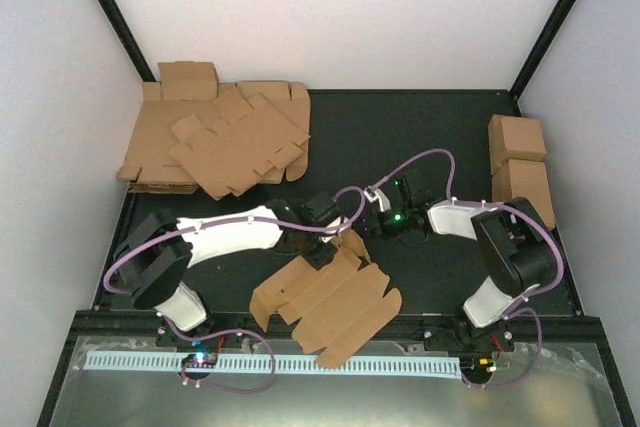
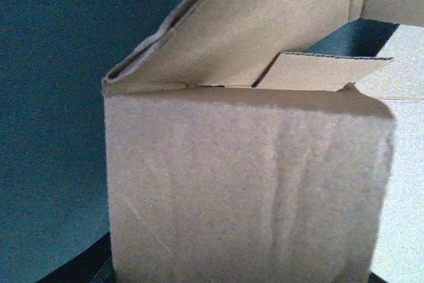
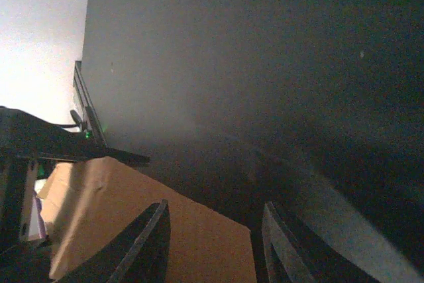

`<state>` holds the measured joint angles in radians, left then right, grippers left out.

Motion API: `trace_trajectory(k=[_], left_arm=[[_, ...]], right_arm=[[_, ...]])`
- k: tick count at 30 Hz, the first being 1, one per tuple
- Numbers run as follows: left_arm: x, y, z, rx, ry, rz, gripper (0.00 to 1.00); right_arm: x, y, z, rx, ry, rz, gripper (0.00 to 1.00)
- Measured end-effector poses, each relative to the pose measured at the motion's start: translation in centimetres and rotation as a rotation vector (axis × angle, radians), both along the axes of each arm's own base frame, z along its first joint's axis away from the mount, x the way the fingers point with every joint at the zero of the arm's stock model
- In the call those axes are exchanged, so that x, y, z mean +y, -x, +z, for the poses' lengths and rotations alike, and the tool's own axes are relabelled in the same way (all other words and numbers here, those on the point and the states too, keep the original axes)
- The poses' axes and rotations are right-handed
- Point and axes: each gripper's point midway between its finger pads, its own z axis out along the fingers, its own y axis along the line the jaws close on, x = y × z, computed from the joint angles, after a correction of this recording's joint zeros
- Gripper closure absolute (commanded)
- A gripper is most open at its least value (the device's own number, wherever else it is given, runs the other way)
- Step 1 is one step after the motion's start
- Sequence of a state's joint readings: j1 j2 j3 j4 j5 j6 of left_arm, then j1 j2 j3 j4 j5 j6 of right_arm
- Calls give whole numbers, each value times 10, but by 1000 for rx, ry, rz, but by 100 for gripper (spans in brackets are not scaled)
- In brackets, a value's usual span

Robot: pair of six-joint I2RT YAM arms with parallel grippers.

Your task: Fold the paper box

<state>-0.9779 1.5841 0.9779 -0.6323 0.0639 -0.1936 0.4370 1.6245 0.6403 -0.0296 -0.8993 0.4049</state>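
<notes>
Paper box (image 1: 335, 302): flat die-cut blank, centre-near on table (image 1: 420, 137), one far panel creased up (close in left wrist view).

Handling, est.: light, stiff across panels, weak at score lines, edges dent easily. Best hold is a panel edge next to a crease, not the tab tips.

Left gripper (image 1: 322, 245) at blank's far edge. Open, not gripping; cannot tell how far open or if closing.

Right gripper (image 3: 215, 243): jaws apart, nothing between, just beside the cardboard.

Surroundings: heap of sheets (image 1: 215, 137) far left and two cuboids (image 1: 520, 162) far right, both well apart.

Obstruction: wrists close together w/ lilac cables (image 1: 425, 157) overhead, so snag risk.
</notes>
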Motion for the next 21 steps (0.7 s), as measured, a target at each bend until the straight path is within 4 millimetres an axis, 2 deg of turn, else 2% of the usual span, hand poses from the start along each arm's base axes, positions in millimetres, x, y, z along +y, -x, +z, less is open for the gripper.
trace_trajectory(k=[3, 7, 14, 21], left_arm=[[2, -4, -2, 34, 31, 17, 55], [4, -7, -2, 62, 57, 30, 57], [1, -3, 8, 38, 73, 3, 59], [-6, 18, 12, -61, -21, -72, 59]], right_arm=[[4, -9, 6, -26, -4, 11, 58], [4, -8, 7, -27, 2, 22, 58], [-1, 13, 3, -15, 12, 41, 58], [-10, 35, -1, -45, 9, 34, 56]])
